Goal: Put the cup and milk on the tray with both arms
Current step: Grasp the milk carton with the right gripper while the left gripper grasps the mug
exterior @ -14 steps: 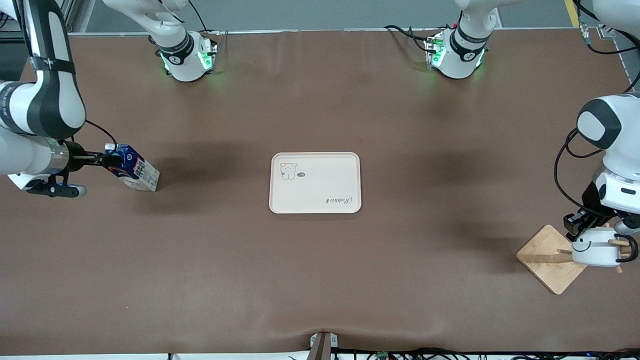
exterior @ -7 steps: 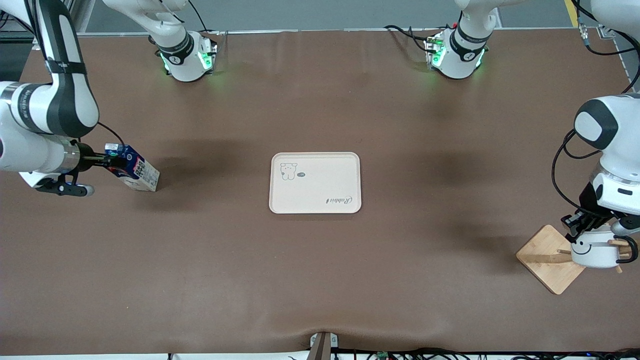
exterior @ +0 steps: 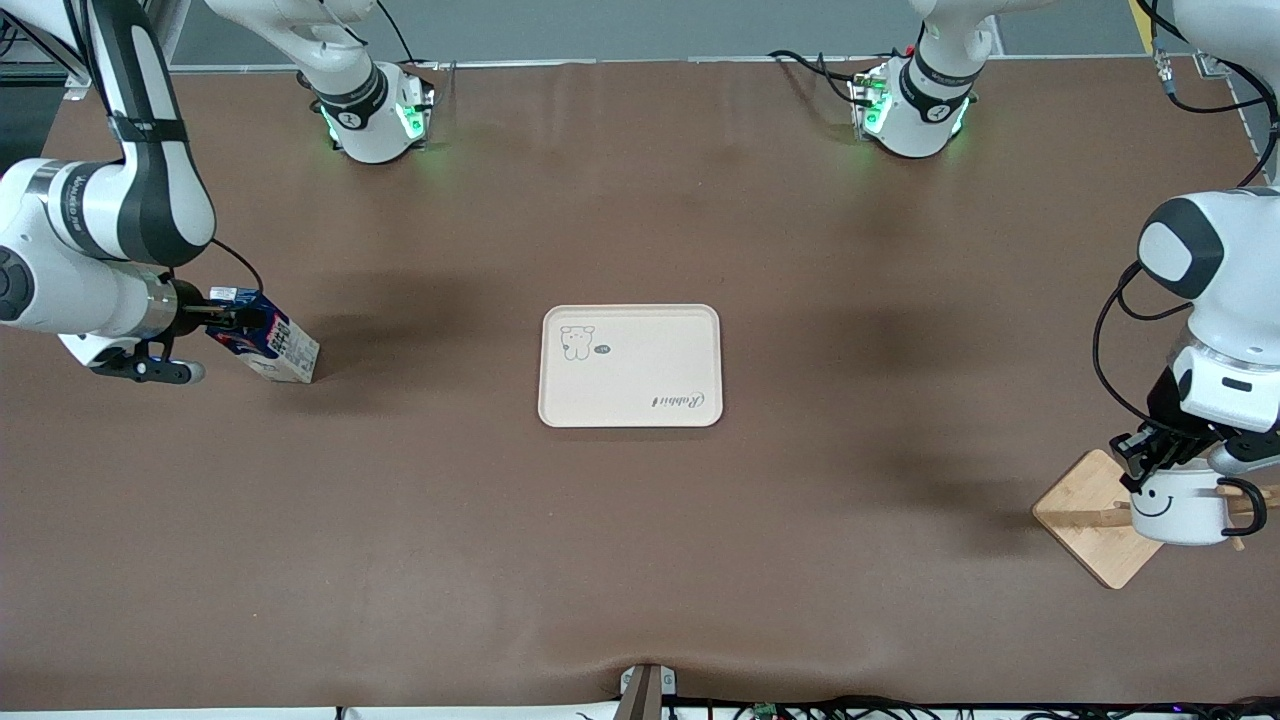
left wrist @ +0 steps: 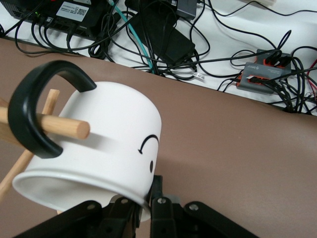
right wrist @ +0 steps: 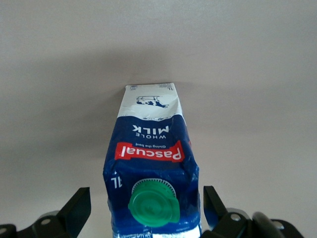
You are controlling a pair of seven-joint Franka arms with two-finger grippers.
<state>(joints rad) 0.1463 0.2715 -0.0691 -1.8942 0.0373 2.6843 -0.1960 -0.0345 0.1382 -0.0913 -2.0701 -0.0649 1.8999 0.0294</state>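
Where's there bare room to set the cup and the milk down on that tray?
The whole tray is bare apart from its bear drawing and lettering, with open table around it. It is crowded only at the ends: the right hand around the milk, and the left hand at the cup on the wooden stand.

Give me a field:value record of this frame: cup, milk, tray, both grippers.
cup: white smiley mug, handle hooked on a peg of the wooden mug stand, at the left arm's end
milk: blue carton, standing on the table at the right arm's end
tray: cream tray, mid-table, nothing on it
left gripper: pinching the mug rim
right gripper: open, fingers either side of the carton top
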